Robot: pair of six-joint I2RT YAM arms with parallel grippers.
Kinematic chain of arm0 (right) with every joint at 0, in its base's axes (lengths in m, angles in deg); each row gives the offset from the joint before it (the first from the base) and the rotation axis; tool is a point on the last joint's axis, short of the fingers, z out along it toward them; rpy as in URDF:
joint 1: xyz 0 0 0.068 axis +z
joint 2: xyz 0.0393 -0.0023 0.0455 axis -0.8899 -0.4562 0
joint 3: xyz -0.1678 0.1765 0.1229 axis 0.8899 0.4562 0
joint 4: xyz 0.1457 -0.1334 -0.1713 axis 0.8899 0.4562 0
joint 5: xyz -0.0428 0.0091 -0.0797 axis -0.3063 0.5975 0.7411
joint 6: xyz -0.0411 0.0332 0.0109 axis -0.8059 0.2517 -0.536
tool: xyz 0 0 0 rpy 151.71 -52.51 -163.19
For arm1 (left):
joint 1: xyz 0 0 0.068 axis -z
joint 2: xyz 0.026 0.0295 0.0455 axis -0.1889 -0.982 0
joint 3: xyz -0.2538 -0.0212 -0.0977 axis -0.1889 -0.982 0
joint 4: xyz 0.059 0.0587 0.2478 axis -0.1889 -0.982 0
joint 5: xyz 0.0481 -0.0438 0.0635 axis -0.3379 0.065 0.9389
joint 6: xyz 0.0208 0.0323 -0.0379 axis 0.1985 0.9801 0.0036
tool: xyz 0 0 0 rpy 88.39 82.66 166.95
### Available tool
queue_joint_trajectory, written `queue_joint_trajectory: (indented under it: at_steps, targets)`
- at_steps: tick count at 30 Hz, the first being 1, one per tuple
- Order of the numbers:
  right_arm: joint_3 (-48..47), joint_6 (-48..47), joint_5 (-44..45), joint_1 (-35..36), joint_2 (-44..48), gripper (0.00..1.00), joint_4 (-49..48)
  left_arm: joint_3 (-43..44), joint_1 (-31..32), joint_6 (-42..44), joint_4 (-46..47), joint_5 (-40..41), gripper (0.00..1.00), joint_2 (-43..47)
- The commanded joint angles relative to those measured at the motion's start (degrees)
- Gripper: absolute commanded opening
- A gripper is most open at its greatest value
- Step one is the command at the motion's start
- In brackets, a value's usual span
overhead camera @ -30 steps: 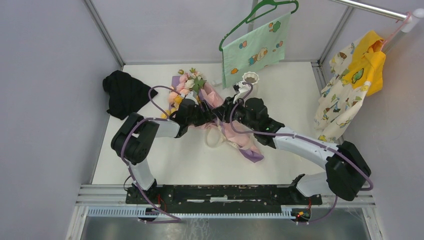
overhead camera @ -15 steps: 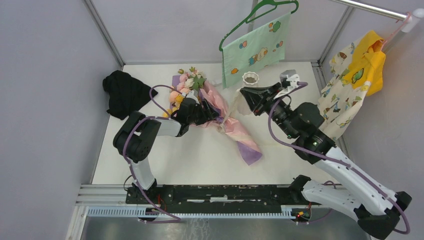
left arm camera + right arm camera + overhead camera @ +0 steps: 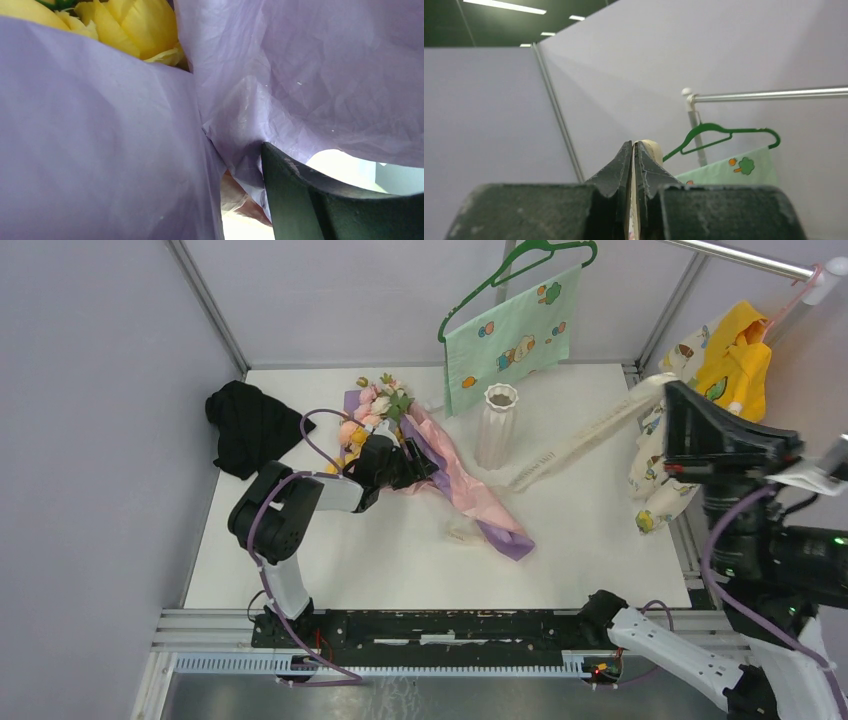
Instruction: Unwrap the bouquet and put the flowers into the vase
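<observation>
Lying crumpled at the far left of the table is a black cloth. Just to its right the left arm reaches in to the bouquet, which lies on its side near the middle. The flowers point toward the back wall, and the purple-and-pink wrapping paper trails toward the near right. The left gripper sits on the bundle just below the blooms. Its jaws stand wide apart and hold the wrapped stems between them. In the left wrist view, crinkled paper fills the gap and presses against the one dark finger that shows, with a yellow rose above it.

A small loop of cream ribbon lies on the table beside the wrapper's tail. Right of the bouquet, close to it but apart, the vase stands upright. A mint cloth on a green hanger hangs behind it.

From the table beside the vase's foot, a long cream ribbon rises in a straight slant to the far right. There the right gripper is lifted high above the table's edge. Its jaws are pressed together on the ribbon, which shows as a thin cream strip between them in the right wrist view. Yellow and patterned garments hang from a rail behind it.
</observation>
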Motion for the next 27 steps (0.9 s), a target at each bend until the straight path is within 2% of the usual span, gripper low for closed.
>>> queue_joint_trajectory:
  at_steps: [1, 8, 12, 18, 27]
  targets:
    - [-5.1, -5.9, 7.3, 0.1, 1.7, 0.08, 3.5, -2.0, 0.2, 0.8, -11.2, 2.8, 0.76, -4.0]
    - [-14.7, -12.0, 15.1, 0.0, 2.7, 0.05, 8.2, -1.5, 0.3, 0.9, -11.5, 2.7, 0.76, -4.2]
    - [-15.4, -13.3, 20.1, 0.0, 0.7, 0.07, 11.7, -1.3, 0.3, 0.9, -11.6, 2.4, 0.76, -4.1]
    - [-18.2, -10.7, 21.5, 0.0, -10.0, 0.09, 20.9, -1.4, 0.2, 1.0, -12.1, 2.0, 0.76, -3.0]
    - [-15.3, -5.2, 23.6, 0.0, -24.8, 0.1, 23.1, -1.5, 0.4, 2.2, -17.6, 3.5, 0.76, 6.3]
